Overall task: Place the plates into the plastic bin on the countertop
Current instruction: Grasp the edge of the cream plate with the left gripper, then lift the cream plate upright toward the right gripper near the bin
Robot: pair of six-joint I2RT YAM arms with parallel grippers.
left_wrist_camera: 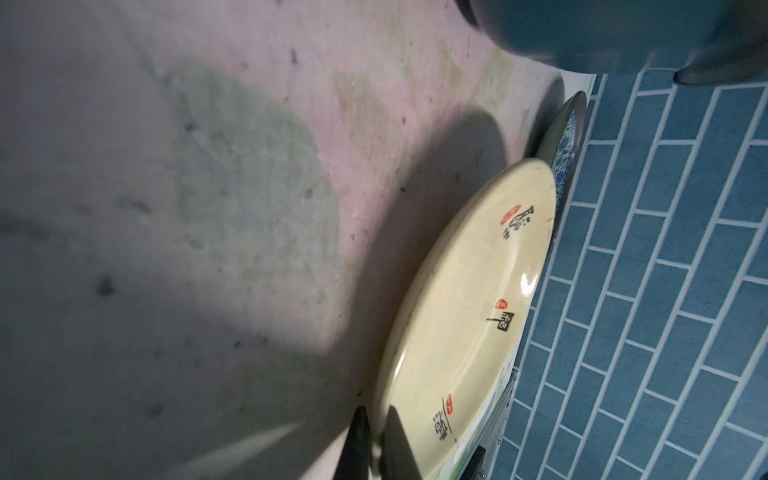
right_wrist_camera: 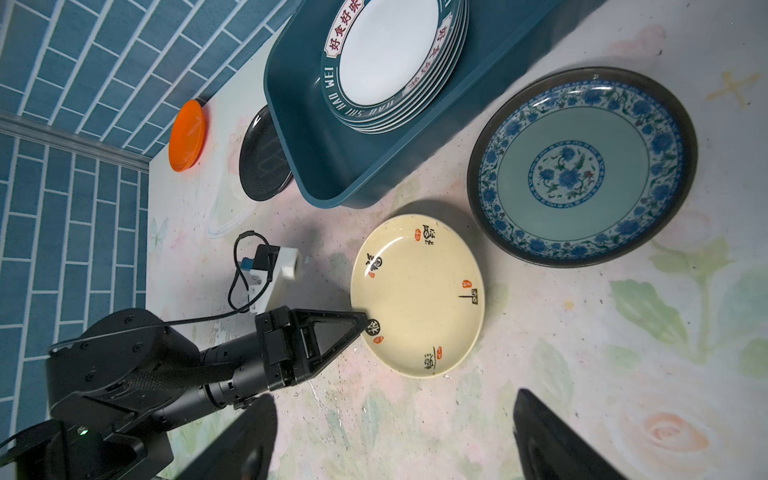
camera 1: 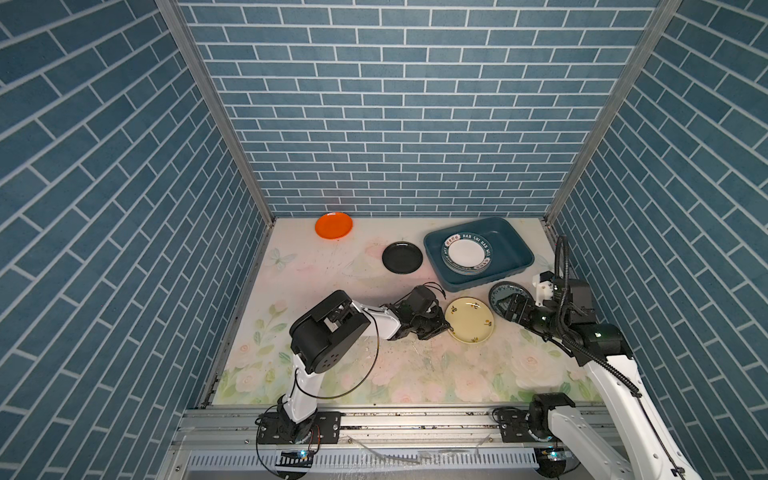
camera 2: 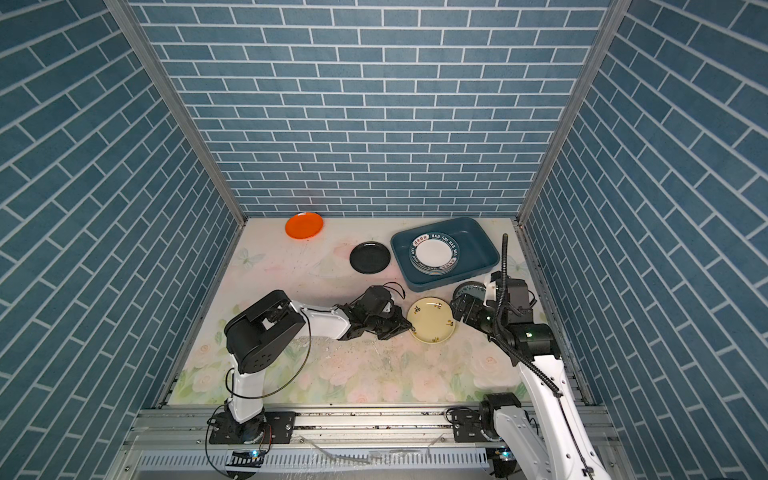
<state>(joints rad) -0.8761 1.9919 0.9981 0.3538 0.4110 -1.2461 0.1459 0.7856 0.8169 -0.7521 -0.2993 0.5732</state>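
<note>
A pale yellow plate (camera 1: 471, 320) (camera 2: 432, 320) (right_wrist_camera: 417, 295) lies on the flowered countertop (camera 1: 332, 282). My left gripper (camera 1: 448, 327) (camera 2: 411, 328) (left_wrist_camera: 376, 440) (right_wrist_camera: 365, 322) is shut on its left rim, one finger above and one below. To its right, my right gripper (camera 1: 513, 309) (camera 2: 463, 307) (right_wrist_camera: 395, 411) hovers open and empty, partly covering a patterned teal plate (camera 1: 505, 293) (right_wrist_camera: 582, 166). The teal plastic bin (camera 1: 511, 249) (camera 2: 478, 245) (right_wrist_camera: 307, 124) at the back right holds a stack of white teal-rimmed plates (camera 1: 467, 253) (right_wrist_camera: 386, 45).
A black plate (camera 1: 402, 257) (right_wrist_camera: 262, 166) lies just left of the bin. An orange plate (camera 1: 333, 225) (right_wrist_camera: 187, 135) sits at the back wall. Blue brick walls close in three sides, and a metal rail runs along the front.
</note>
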